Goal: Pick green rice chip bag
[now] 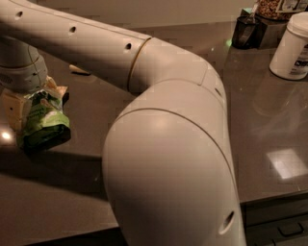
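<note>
The green rice chip bag (45, 122) lies crumpled on the grey counter (269, 125) at the far left. My gripper (33, 113) comes straight down on it from above. One pale finger (10, 110) presses the bag's left side, the other finger (57, 90) its right side, and the gripper is still closing on the bag. The bag's lower end rests at the counter with a dark shadow under it. My arm's big white elbow (168, 163) fills the middle of the view.
A sliver of the pale yellow sponge (79, 71) shows behind the arm. At the back right stand a white canister (291, 45), a dark box (245, 31) and a jar (272, 7). The counter's front edge and drawers (279, 226) are at the lower right.
</note>
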Action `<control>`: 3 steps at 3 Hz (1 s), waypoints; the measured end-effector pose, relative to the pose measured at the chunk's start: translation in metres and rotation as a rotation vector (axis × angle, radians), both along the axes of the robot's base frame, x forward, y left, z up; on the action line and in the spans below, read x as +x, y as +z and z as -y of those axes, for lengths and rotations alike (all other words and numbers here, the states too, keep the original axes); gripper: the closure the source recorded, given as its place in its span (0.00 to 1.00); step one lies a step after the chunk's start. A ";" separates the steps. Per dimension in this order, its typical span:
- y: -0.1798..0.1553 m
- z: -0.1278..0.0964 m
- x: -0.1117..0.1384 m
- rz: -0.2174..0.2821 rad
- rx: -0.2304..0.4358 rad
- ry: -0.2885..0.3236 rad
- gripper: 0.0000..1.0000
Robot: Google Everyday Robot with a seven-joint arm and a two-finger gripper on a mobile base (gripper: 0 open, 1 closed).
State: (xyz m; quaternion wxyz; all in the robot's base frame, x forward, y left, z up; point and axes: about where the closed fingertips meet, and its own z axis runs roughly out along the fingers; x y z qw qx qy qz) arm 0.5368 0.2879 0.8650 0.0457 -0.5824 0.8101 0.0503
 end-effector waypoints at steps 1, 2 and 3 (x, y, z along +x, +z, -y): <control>0.021 0.008 0.005 0.012 0.023 0.038 0.86; 0.046 0.021 0.015 0.022 0.068 0.089 1.00; 0.071 0.027 0.023 0.036 0.117 0.144 1.00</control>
